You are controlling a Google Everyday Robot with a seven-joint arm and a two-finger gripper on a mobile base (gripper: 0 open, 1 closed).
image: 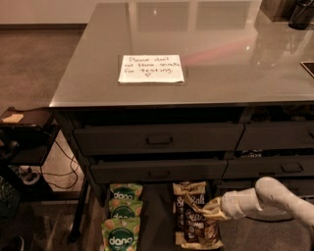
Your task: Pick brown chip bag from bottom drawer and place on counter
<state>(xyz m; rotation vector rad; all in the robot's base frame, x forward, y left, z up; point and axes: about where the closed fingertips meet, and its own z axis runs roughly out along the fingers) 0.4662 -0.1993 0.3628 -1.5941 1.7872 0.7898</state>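
The bottom drawer is pulled open below the counter, showing its black inside. Several brown chip bags lie stacked in its right half. My gripper reaches in from the right on a white arm. It is shut on the tan top edge of one brown chip bag, which hangs tilted over the stack. The lower bags are partly hidden under it.
Green "dang" pouches fill the drawer's left half. Two shut drawers with handles sit above. A white handwritten note lies on the counter, and a dark object stands at its back right. A low side table and cables are at left.
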